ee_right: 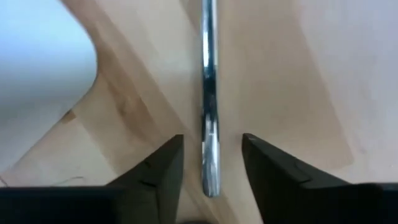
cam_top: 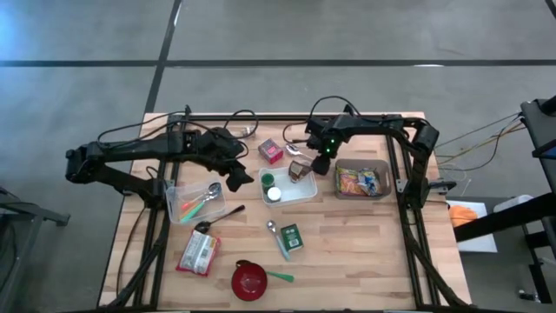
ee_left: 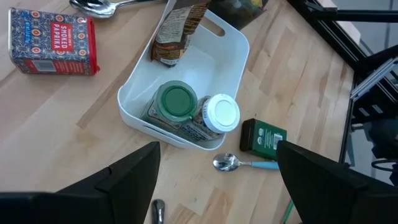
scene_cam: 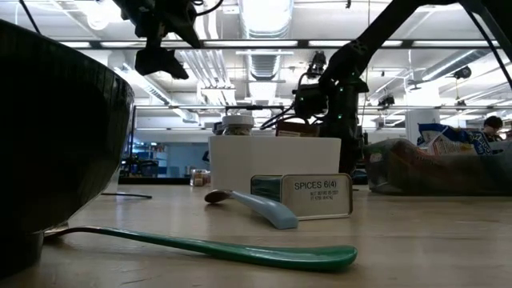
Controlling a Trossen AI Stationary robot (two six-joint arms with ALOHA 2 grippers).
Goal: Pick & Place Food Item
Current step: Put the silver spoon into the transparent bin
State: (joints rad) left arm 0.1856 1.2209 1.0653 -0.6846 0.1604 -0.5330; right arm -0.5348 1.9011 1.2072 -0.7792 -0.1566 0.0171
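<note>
A white bin (cam_top: 306,196) in the middle of the table holds a green-lidded jar (ee_left: 177,101), a white-lidded jar (ee_left: 222,112) and a brown food packet (ee_left: 176,34) leaning on its far wall. My right gripper (ee_right: 211,163) points down just beyond the bin's far right corner. It is open, with its fingers on either side of a metal spoon handle (ee_right: 209,74) that lies flat on the wood, and a gap shows on both sides. My left gripper (cam_top: 236,178) hovers open, high over the table to the left of the bin, with nothing between its fingers.
A brown tray of snack packets (cam_top: 362,181) stands right of the bin and a clear tub of utensils (cam_top: 193,202) stands left of it. A paprika box (cam_top: 271,152) lies behind the bin. In front of it are a green spice tin (cam_top: 292,236), a blue spoon (cam_top: 277,239), a red packet (cam_top: 198,254) and a red bowl (cam_top: 249,280).
</note>
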